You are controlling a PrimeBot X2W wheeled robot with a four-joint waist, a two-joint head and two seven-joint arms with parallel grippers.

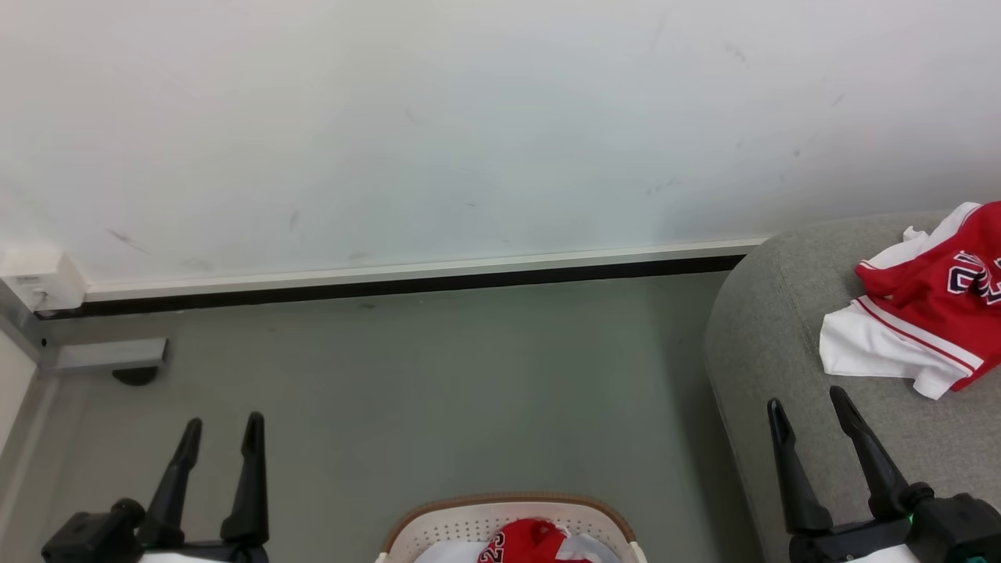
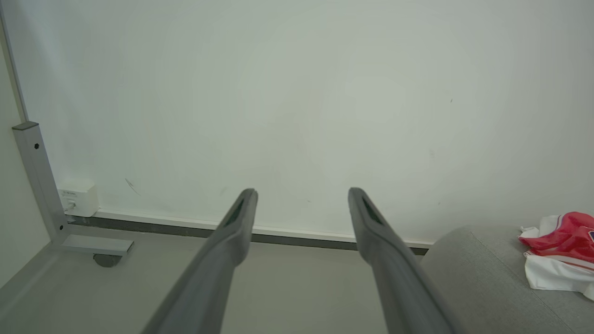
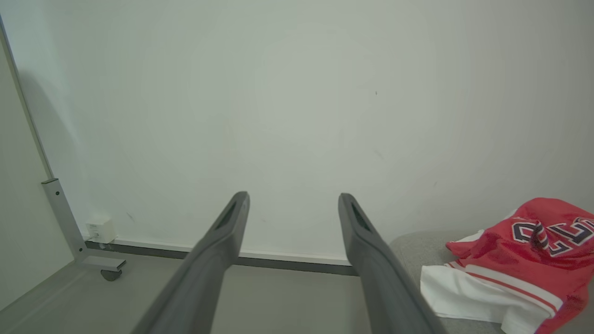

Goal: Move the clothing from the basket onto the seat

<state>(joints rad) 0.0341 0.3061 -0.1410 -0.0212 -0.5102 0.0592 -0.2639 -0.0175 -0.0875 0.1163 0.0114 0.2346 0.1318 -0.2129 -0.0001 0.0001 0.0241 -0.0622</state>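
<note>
Left gripper (image 1: 224, 420): fingers parted to a moderate width, nothing between them, held over bare floor (image 1: 469, 391). Right gripper (image 1: 805, 396): fingers parted about as wide, also empty, tips above the near left part of the seat (image 1: 770, 336). Basket (image 1: 508, 500): on the floor between the two grippers, behind their fingertips and closer to the robot, with its brown rim touching neither gripper. Jersey in the basket (image 1: 528, 539): red with a printed number, lying on white cloth. Jersey on the seat (image 1: 923, 305): red and white, crumpled, ahead and to the right of the right gripper, clear of its fingers. Seat edge: rounded, running just left of the right gripper's left finger and on toward the wall (image 1: 469, 117); whether the seat touches the wall cannot be told. Wall: white and scuffed, ahead of both grippers, with a skirting strip (image 1: 422, 274) at its foot. Metal frame foot (image 1: 109, 356): grey, with a dark caster under it, ahead and left of the left gripper and well apart from it. White box (image 1: 39, 281): on the wall beyond that foot. Open room: bare floor ahead of the left gripper up to the skirting, bare floor between the grippers beyond the basket, and bare grey cushion between the right gripper and the jersey lying on it.
</note>
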